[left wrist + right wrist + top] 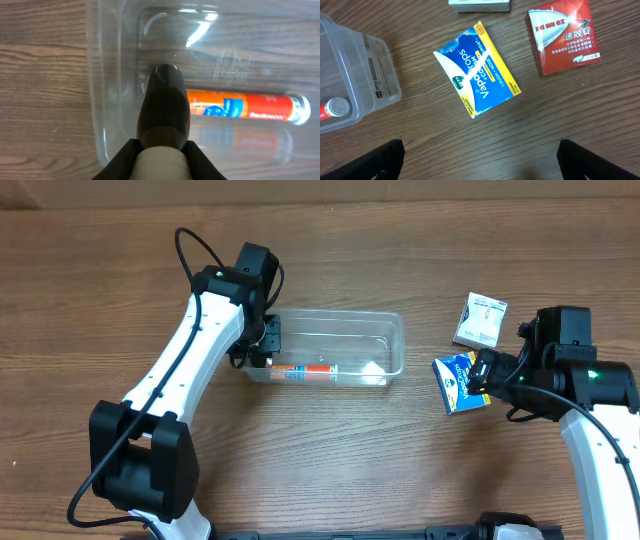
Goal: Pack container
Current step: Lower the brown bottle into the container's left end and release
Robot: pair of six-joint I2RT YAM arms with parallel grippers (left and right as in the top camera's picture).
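The clear container (385, 330) lies at the table's middle and also shows at the left of the right wrist view (365, 75). An orange tube (305, 370) lies inside it along the near wall (245, 107). My left gripper (262, 345) is at the container's left end, opening around a dark bottle with a white cap (165, 100), which points down into the tub. My right gripper (485, 370) is open and empty (480, 165), hovering just short of a blue VapoDrops box (477, 70) on the table (455, 383).
A red box (565, 36) lies beside the blue box. A white box (480, 320) lies farther back, its edge also in the right wrist view (480, 5). The rest is bare wooden table.
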